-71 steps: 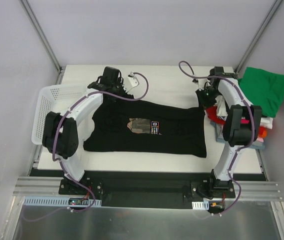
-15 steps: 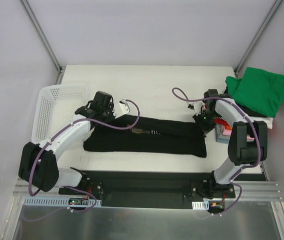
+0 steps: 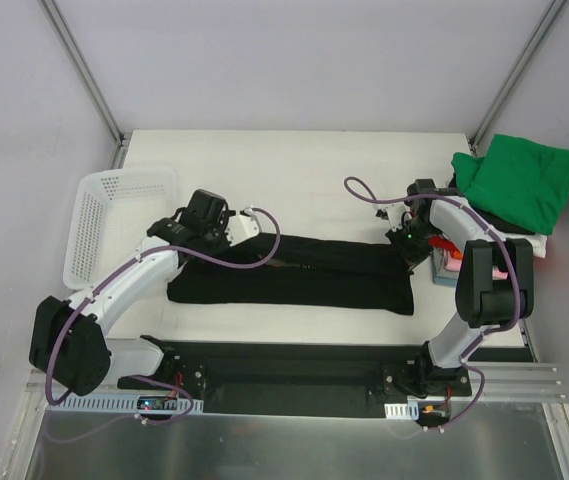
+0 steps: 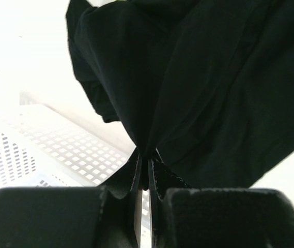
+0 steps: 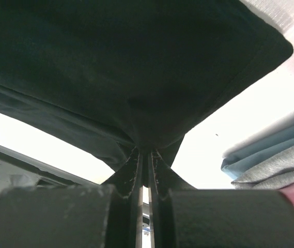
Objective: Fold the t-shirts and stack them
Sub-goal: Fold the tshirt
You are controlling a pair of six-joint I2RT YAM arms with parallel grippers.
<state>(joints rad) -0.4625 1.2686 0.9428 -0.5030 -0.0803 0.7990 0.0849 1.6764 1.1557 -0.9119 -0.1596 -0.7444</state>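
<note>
Two robot arms reach over a white table (image 3: 304, 165), each pinching one end of a black t-shirt (image 3: 294, 280). The shirt lies as a long, narrow band across the middle of the table, running left to right. The left gripper (image 3: 232, 228) is at the far left corner of the band, near a white mesh basket (image 3: 104, 215) that stands at the table's left edge. Its wrist camera shows the two fingers pressed together on a pinch of black cloth, with folds fanning away from the grip and the basket's perforated wall behind. The right gripper (image 3: 410, 250) is at the far right corner of the band. Its wrist camera shows the fingers likewise clamped on a gathered bit of the same cloth, with a stitched hem in view. A stack of folded t-shirts (image 3: 452, 262) sits at the table's right edge, just beside that gripper, with a green shirt (image 3: 519, 180) on top and red and pink layers showing beneath.
</note>
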